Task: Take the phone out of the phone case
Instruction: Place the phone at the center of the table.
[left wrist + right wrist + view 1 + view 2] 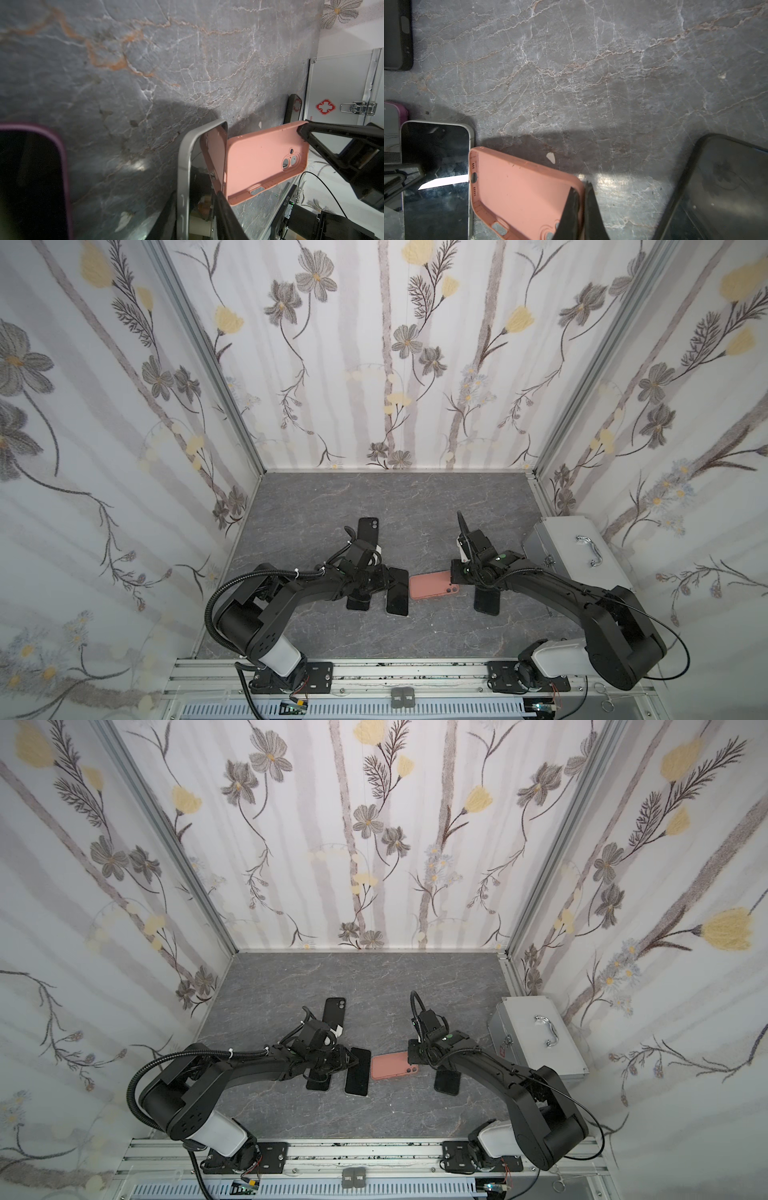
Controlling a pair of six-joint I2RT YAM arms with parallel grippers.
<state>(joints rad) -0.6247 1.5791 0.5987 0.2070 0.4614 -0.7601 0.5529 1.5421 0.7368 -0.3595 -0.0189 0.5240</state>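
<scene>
Lying screen-up on the grey veined marble-look tabletop [374, 635], the silver-edged black phone [436, 166] sits free of its cover, held by its left edge in the left gripper [351, 1057], whose spread I cannot tell, 1 finger [226, 216] showing on each side of the phone's rim. Just to its right, the empty salmon-pink silicone phone case [428, 587] is pinched at its camera-cutout edge by the right gripper [581, 205], jaws clamped tight on the case wall. Floral-papered walls [395, 344] enclose the table; a silver metal first-aid box [577, 551] stands far right. Both arms hide parts of other dark phones.
</scene>
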